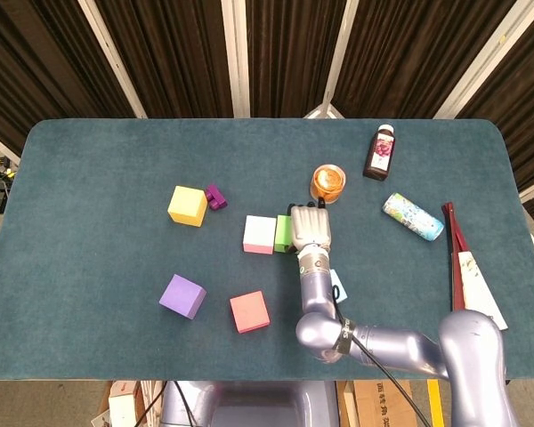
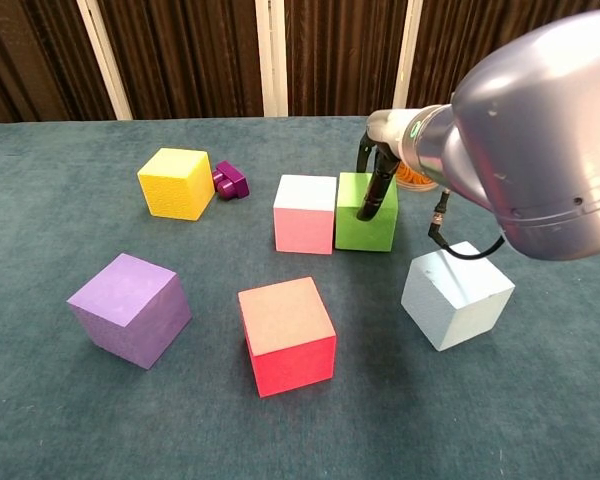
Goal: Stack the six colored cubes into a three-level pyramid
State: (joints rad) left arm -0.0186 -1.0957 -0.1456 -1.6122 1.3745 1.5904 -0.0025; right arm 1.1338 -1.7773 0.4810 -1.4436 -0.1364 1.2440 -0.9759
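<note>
While my right hand (image 1: 309, 228) rests over the green foam cube (image 2: 366, 211), fingers draped on its top and front, I judge I'm nudging it beside the pale pink foam cube (image 2: 304, 213) for the base row. Whether I actually grip it is hidden; my left hand is unseen.

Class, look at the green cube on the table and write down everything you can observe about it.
The green cube is a plain bright-green block with flat matte faces, foam-like in look. It sits upright on the teal table, close beside the pale pink cube on its left; a thin gap seems to separate them. The right hand reaches over it, dark fingers against its front face. In the head view the hand hides most of it. Nothing is stacked on it.
</note>
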